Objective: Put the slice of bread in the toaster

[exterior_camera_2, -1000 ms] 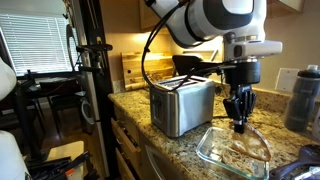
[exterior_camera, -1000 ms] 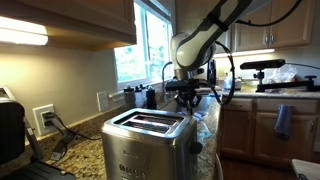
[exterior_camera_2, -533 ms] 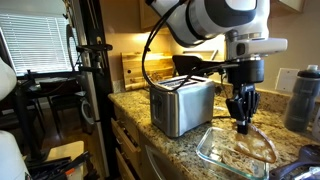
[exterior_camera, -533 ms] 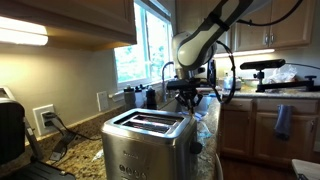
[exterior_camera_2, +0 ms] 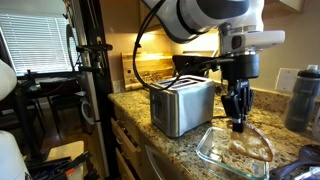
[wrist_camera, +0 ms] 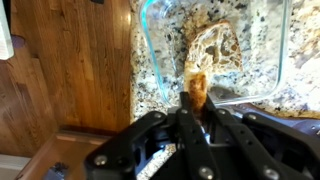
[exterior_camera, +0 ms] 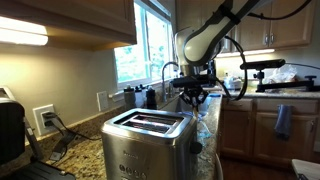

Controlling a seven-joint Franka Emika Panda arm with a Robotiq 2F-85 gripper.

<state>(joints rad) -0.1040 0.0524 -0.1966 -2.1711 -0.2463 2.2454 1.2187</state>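
My gripper (wrist_camera: 197, 108) is shut on the slice of bread (wrist_camera: 197, 84), a large, brown-crusted piece held edge-on between the fingertips. It hangs just above a clear glass dish (wrist_camera: 146, 45) on the granite counter. In both exterior views the gripper (exterior_camera: 193, 100) (exterior_camera_2: 238, 122) points down, beside and apart from the toaster. The brushed-steel toaster (exterior_camera: 146, 146) (exterior_camera_2: 181, 106) stands upright with two open top slots. The bread is plain to see in the second exterior view.
The glass dish (exterior_camera_2: 232, 158) sits near the counter's edge, next to the toaster. A grey bottle (exterior_camera_2: 301, 98) stands beyond it. A black appliance (exterior_camera: 9, 132) is at the far end. A wooden board (exterior_camera_2: 134, 66) leans behind the toaster. Cabinets hang overhead.
The gripper, still shut on the bread, has risen a little above the dish and shifted slightly sideways. The toaster and dish have not moved.
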